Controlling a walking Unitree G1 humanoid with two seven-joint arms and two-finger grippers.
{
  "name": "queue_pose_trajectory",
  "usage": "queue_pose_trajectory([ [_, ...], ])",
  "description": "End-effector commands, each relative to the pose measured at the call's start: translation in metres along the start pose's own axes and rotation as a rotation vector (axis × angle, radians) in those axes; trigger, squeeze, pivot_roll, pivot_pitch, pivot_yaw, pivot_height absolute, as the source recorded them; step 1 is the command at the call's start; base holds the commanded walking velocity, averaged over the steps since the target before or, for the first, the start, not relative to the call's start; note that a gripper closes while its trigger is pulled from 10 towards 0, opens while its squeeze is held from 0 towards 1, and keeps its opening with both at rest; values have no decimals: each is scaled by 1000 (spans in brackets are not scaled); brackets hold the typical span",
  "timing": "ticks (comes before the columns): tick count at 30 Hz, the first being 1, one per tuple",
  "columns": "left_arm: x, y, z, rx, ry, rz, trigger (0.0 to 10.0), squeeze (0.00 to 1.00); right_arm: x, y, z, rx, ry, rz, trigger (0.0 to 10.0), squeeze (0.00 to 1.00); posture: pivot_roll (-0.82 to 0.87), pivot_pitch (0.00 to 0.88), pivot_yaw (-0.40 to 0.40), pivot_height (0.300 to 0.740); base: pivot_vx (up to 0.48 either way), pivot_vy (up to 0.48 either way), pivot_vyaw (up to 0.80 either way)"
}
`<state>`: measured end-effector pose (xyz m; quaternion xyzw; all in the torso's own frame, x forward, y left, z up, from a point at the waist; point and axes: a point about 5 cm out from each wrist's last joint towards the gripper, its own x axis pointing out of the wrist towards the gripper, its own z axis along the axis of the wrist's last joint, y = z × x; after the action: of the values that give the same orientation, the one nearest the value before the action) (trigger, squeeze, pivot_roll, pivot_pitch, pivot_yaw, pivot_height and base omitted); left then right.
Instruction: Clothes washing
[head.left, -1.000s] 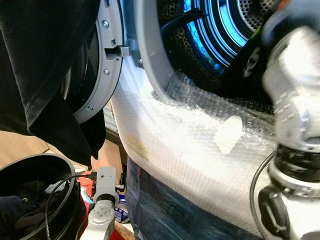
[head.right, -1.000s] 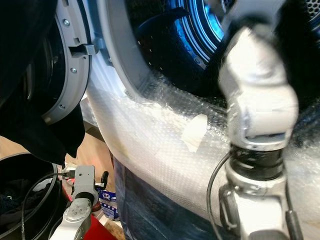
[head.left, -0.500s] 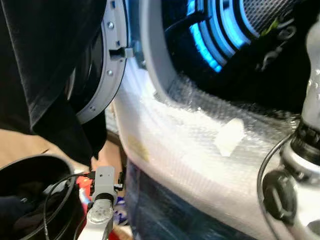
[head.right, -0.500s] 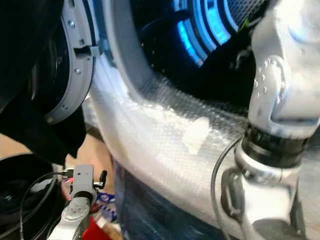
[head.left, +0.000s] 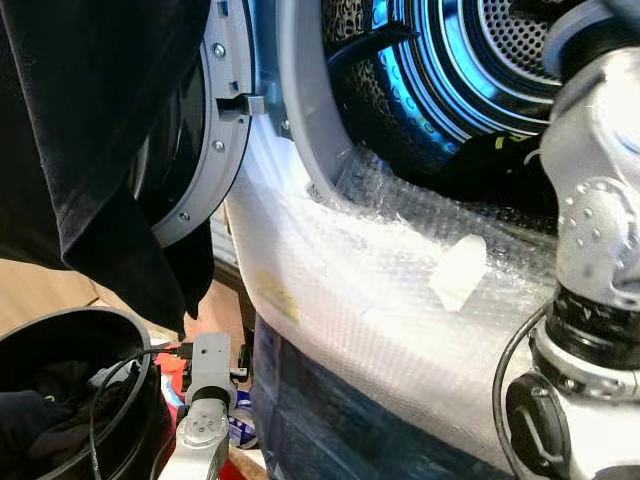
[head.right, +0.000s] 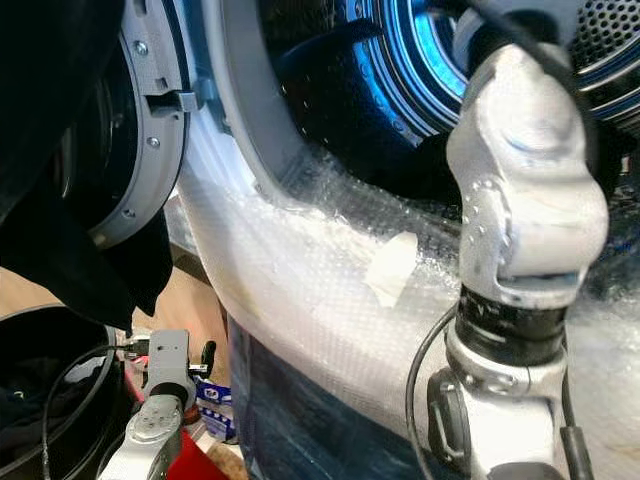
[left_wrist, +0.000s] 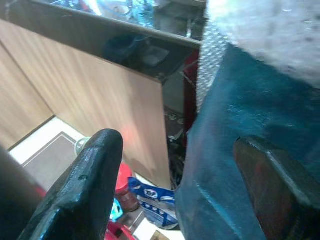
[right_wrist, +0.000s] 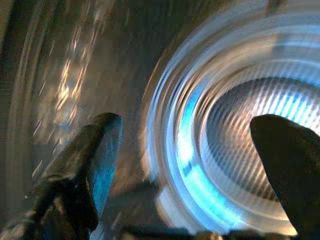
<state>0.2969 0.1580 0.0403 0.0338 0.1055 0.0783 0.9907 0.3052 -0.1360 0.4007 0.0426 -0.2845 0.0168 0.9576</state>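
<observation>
**A:** So where's everything? From the head views I get the washer with its front wrapped in bubble wrap, a scrap of tape stuck on it, door swung open to the left, and the drum lit blue inside.

**B:** Yep. The right arm reaches up into the opening, but the head views cut off before its fingers. The right wrist view fills that in: right gripper is inside the drum, fingers spread wide, holding nothing, just the blue-lit ribbed drum wall between them. It's blurry though.

**A:** And the laundry?

**B:** A black garment hangs at the upper left, in front of the door. More dark clothes sit in the black basket low on the left.

**A:** Left arm?

**B:** Left arm is down low between basket and washer. Its wrist view shows the left gripper wide open and empty too, pointing at a wood panel and the blue-wrapped side of the washer. There's a blue packet on the floor with white lettering, too small to read.

**A:** Any brand on the washer?

**B:** Can't tell, the wrap covers it.
</observation>
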Motion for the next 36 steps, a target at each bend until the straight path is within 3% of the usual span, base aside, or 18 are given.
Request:
queue_pose_trajectory([
  [1,-1,-1,-1,-1,1,0,10000,0,-1,1,2,33,6,30,10000,0,-149,25,-31,740,0,0,0],
  [3,-1,-1,-1,0,2,-1,10000,0,-7,7,-1,177,13,136,10000,0,-151,25,-31,740,0,0,0],
  [5,-1,-1,-1,0,2,-2,10000,0,-9,8,-2,219,22,163,10000,0,-151,25,-31,740,0,0,0],
  [6,-1,-1,-2,1,3,-2,10000,0,-16,12,3,362,-9,259,10000,0,-151,26,-31,740,0,0,0],
  [8,-1,-1,-2,2,4,-2,10000,0,-23,11,5,488,-45,329,10000,0,-151,26,-31,740,0,0,0],
  [9,-1,-1,-2,2,4,-2,10000,0,-23,11,5,488,-45,329,10000,0,-151,26,-31,740,0,0,0],
  [10,-1,-1,-2,2,3,-4,10000,0,-30,10,6,614,-59,414,10000,0,-149,26,-32,740,0,0,0],
  [11,-1,-1,-2,2,3,-4,10000,0,-30,10,6,614,-59,414,10000,0,-149,26,-32,740,0,0,0],
  [13,-1,-2,-2,2,3,-5,10000,0,-46,13,9,739,-91,598,10000,0,-149,26,-32,740,0,0,0],
  [18,-1,-1,-1,4,2,-3,10000,0,-79,23,7,848,-81,886,10000,0,-143,22,-30,740,0,0,0],
  [21,1,1,4,7,-32,3,10000,0,-106,33,-3,870,2,1057,10000,0,-137,19,-28,740,0,0,0],
  [28,3,8,13,8,-76,37,10000,0,-141,36,-24,934,172,1215,10000,0,-128,16,-22,740,0,0,0],
  [29,4,10,14,9,-80,41,10000,0,-161,35,-33,945,259,1307,10000,0,-130,16,-22,740,0,0,0],
  [30,4,10,14,10,-81,42,10000,0,-171,34,-39,942,316,1338,10000,0,-130,16,-22,740,0,0,0],
  [31,4,10,14,11,-83,45,10000,0,-189,33,-65,833,499,1347,10000,0,-127,15,-25,740,0,0,0],
  [32,5,11,14,11,-84,46,10000,0,-198,31,-79,759,584,1348,10000,0,-127,15,-25,740,0,0,0],
  [36,4,13,15,8,-93,64,10000,0,-216,24,-117,790,732,1249,10000,0,-105,11,-28,740,0,0,0],
])
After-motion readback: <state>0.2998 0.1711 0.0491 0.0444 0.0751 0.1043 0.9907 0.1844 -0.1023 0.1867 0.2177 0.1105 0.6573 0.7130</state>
